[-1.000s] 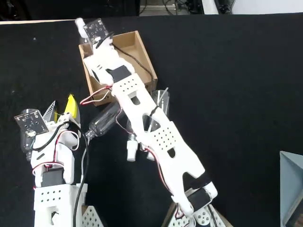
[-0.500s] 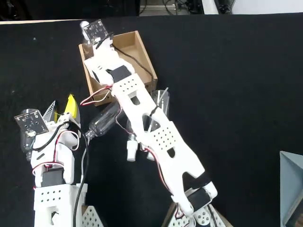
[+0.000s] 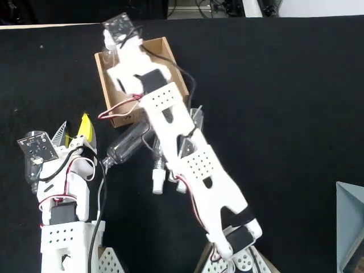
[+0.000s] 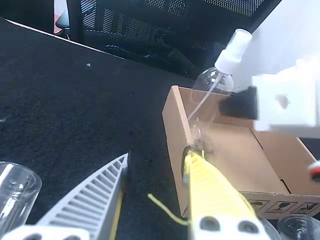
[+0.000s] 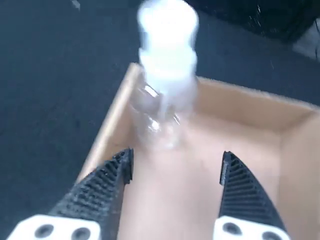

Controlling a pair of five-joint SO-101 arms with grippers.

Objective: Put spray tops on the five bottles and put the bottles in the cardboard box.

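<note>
The right gripper hangs over the far left corner of the cardboard box, its two black fingers spread wide apart and holding nothing. Just beyond the fingertips a clear bottle fitted with a white spray top stands inside that corner of the box, tilted a little, its top rising above the rim. From the left wrist view the same bottle leans at the far corner with a black finger of the right gripper just beside it. The left gripper sits near the left edge of the black table, nearer than the box, its grey and yellow fingers apart with nothing between them. An uncapped clear bottle shows its rounded base just beside the grey finger. Under the right arm another clear bottle lies on its side on the table, and a loose white spray top lies just near of it.
</note>
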